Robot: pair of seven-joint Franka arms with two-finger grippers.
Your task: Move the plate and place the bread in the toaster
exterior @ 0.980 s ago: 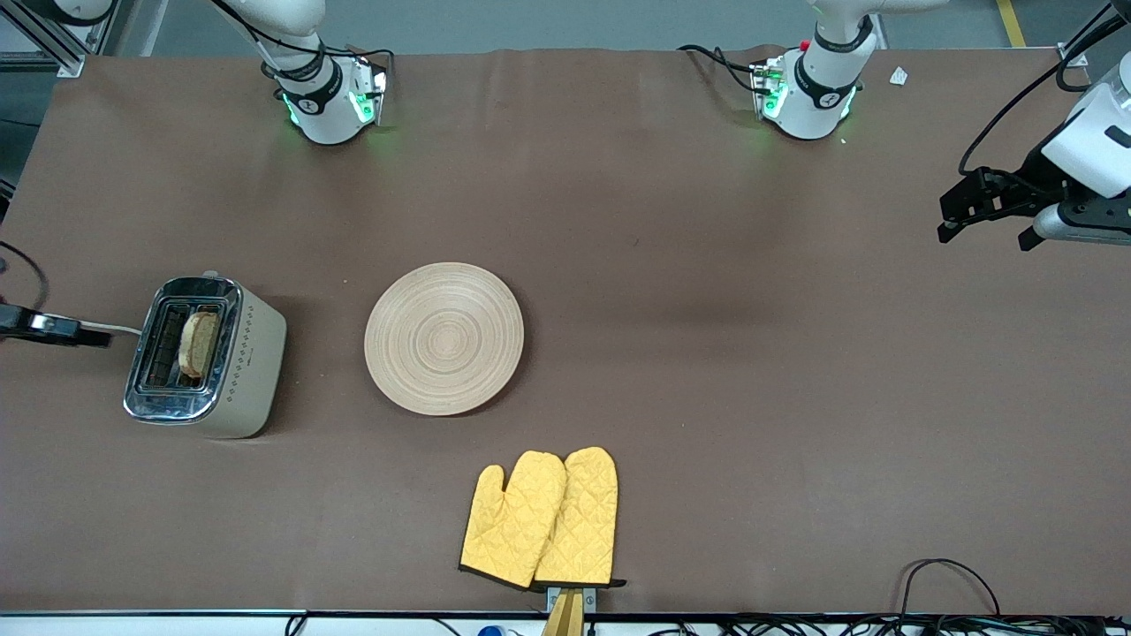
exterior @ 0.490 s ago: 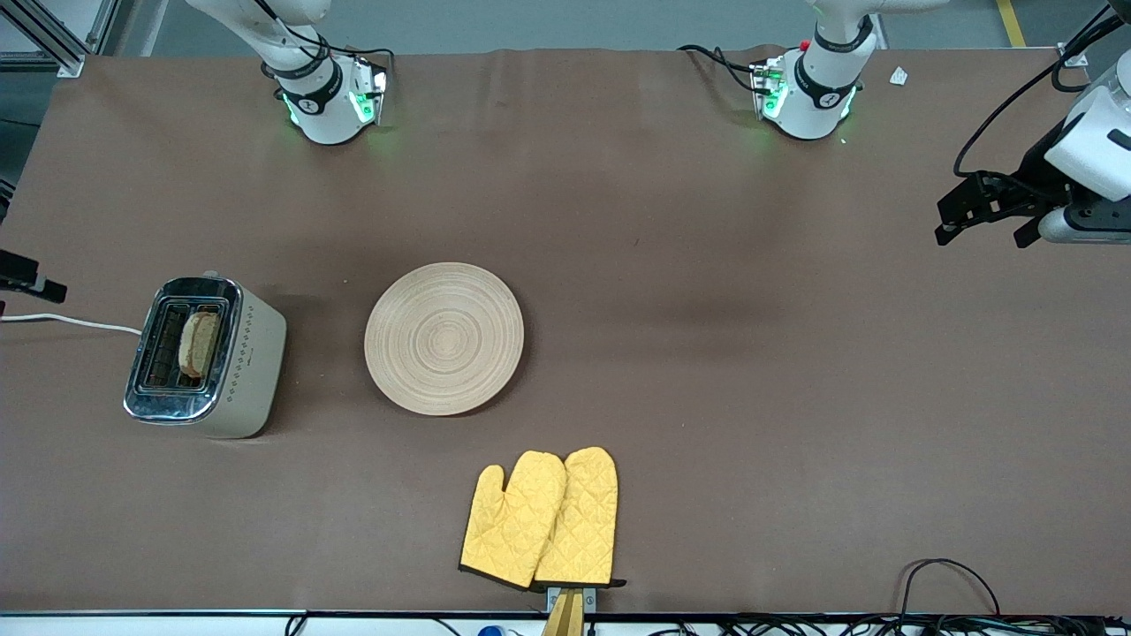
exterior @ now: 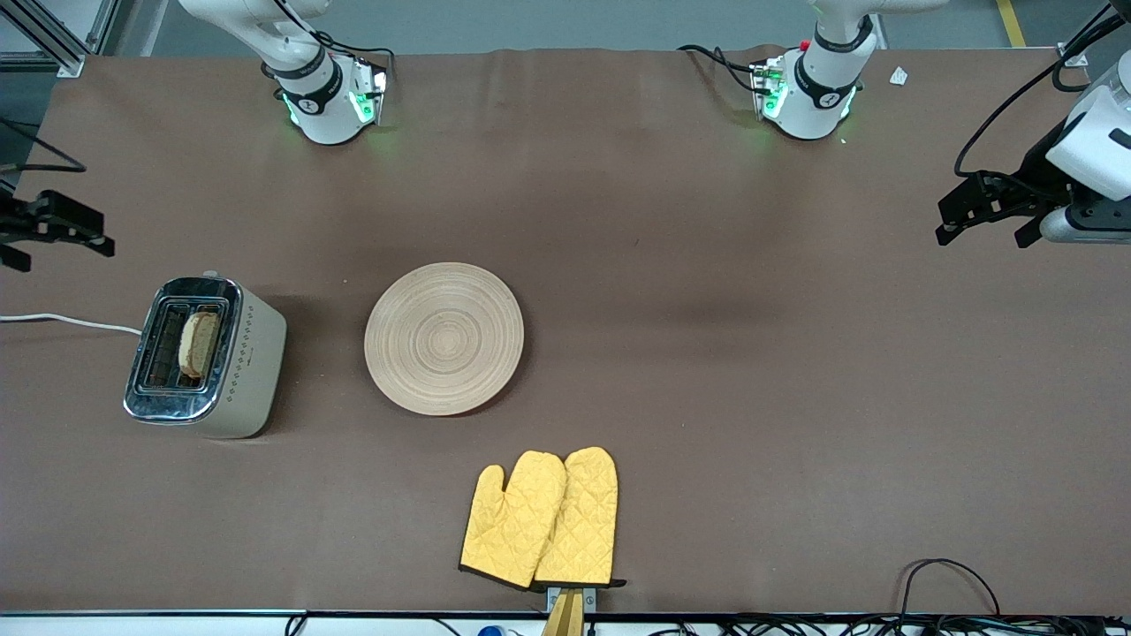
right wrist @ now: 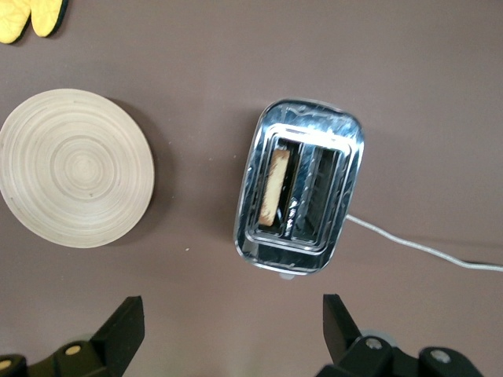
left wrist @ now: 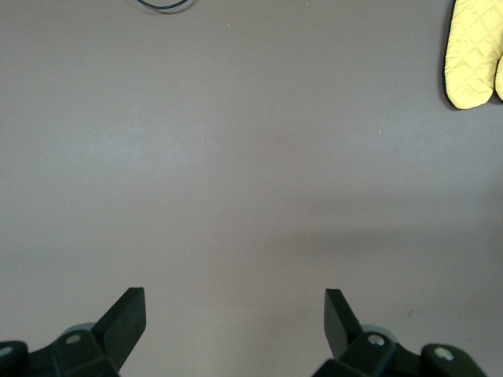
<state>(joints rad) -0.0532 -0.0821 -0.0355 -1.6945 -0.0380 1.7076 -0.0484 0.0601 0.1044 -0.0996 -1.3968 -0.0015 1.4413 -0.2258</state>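
The toaster is cream-sided with a shiny chrome top and two slots, standing upright toward the right arm's end of the table, a white cord running from it toward that table end. In the right wrist view it lies ahead of the spread jaws, between their lines, well clear of them.

The bread, brown with a darker crust, stands on edge in the slot nearer the plate, its top showing above the chrome.

The plate is round, light tan wood with concentric rings, lying flat beside the toaster, apart from it. In the right wrist view it sits ahead of one jaw, off to the side.
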